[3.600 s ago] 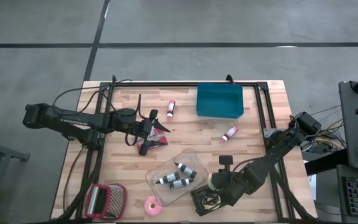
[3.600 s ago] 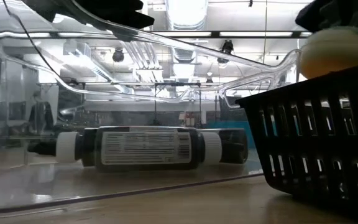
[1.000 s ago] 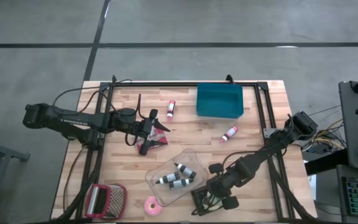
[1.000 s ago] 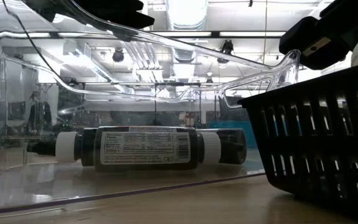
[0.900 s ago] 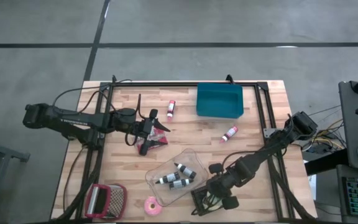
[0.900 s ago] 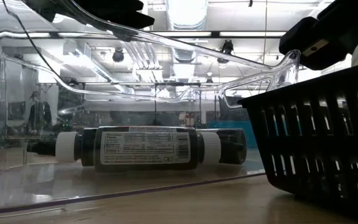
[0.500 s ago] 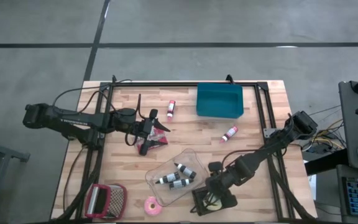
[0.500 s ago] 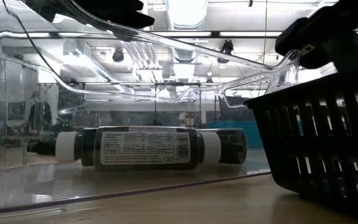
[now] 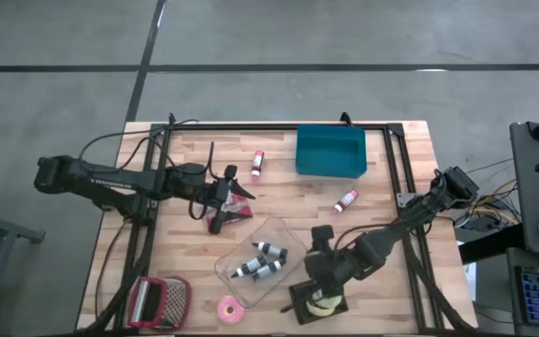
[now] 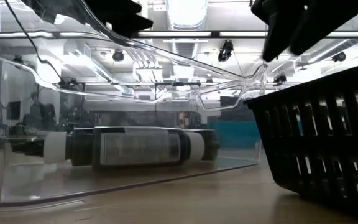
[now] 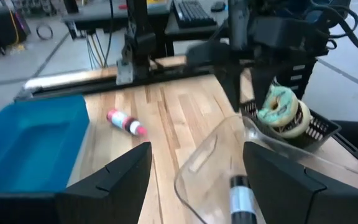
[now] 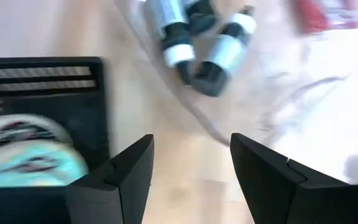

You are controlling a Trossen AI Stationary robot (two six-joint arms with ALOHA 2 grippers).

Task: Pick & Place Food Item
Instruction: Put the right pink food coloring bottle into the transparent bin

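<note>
Clear tray nudged left, donut in basket — R gripper open

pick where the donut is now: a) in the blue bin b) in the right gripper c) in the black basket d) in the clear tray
c: the donut lies in the black basket, and the right gripper stands open and empty beside it.

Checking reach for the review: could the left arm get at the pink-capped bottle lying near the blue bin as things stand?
Probably yes. The left gripper is open and empty, and the bottle lies alone on bare table beside the blue bin. The wood between them looks unobstructed, though it is a long stretch.
</note>
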